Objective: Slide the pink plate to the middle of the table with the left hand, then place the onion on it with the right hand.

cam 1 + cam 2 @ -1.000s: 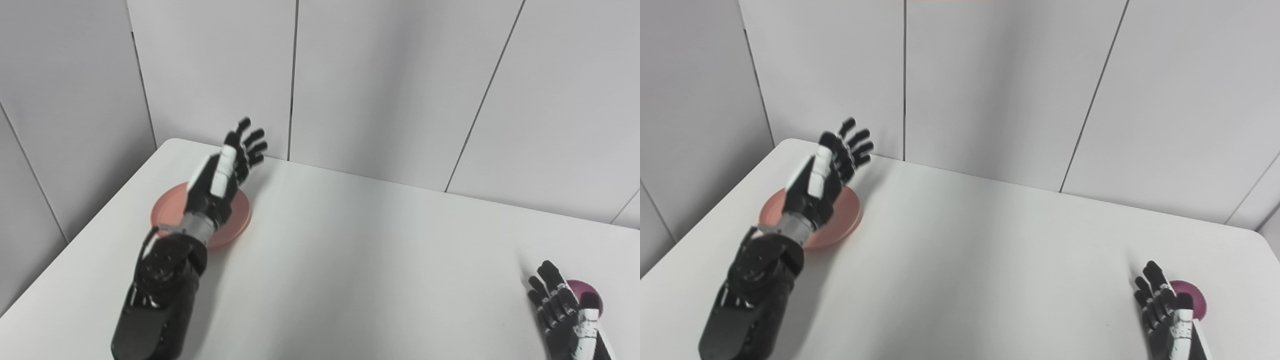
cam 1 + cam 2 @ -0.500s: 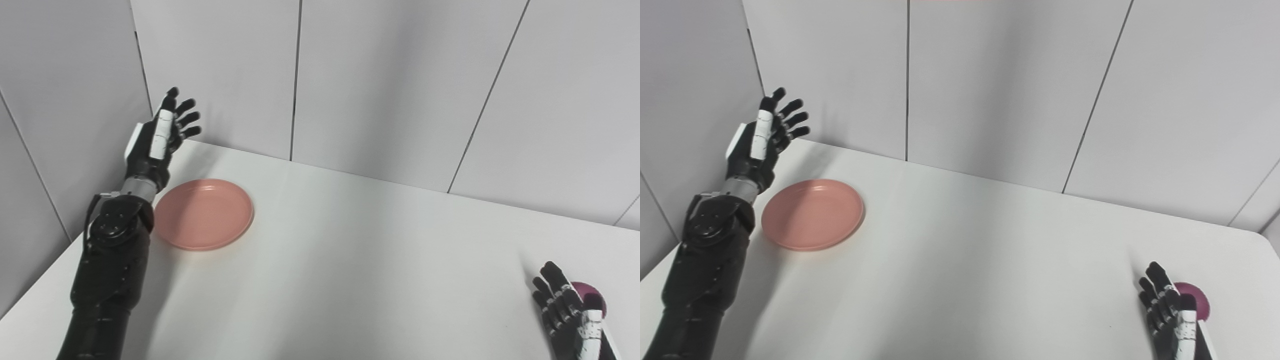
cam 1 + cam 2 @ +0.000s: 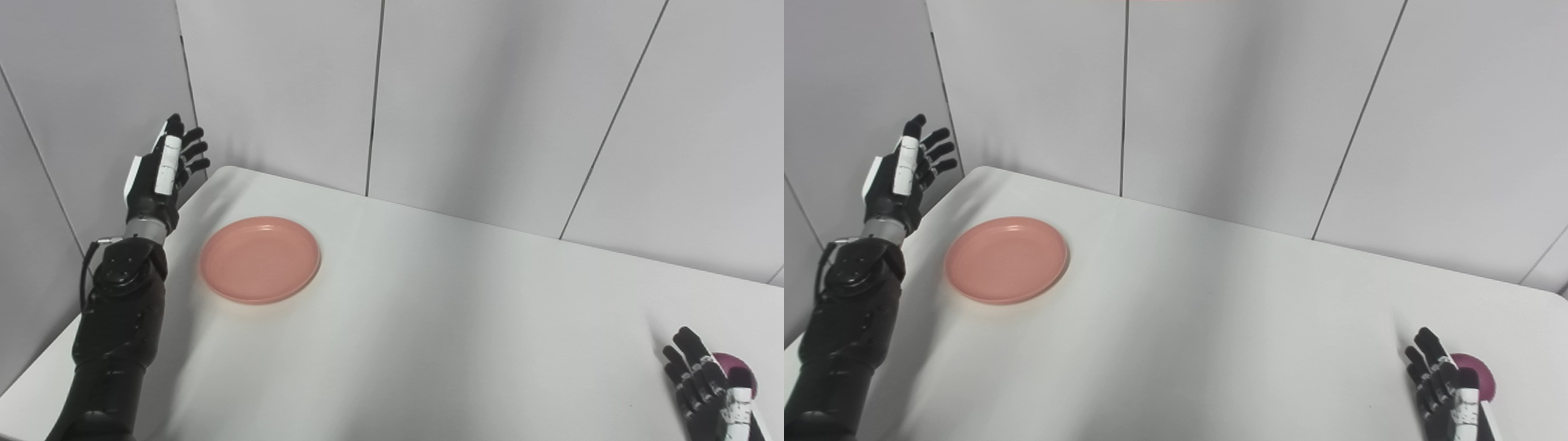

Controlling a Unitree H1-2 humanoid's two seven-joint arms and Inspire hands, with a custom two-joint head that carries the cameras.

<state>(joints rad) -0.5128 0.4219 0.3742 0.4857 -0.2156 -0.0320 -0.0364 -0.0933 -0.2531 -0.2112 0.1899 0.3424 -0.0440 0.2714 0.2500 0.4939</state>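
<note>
Soft, even light fills my view, bright but flat, with no hard glare on the white worktop (image 3: 429, 318). My left robot hand (image 3: 160, 177) and its arm throw a faint, blurred shadow onto the worktop to their right. A thin, soft shadow rims the near edge of the plate (image 3: 260, 259). My right robot hand (image 3: 1442, 392) casts a pale shadow beyond its fingertips. Both pictures are fairly sharp, slightly grainy; the wall panel lines stay straight towards the edges.

Open table (image 3: 429, 318) between pink plate (image 3: 260, 267) and onion (image 3: 738, 372), nothing standing in that stretch. Wall panels (image 3: 490, 104) close off the far edge and left side; left hand (image 3: 160, 174) is raised right by the corner panel, right hand (image 3: 704, 392) sits just beside the onion
</note>
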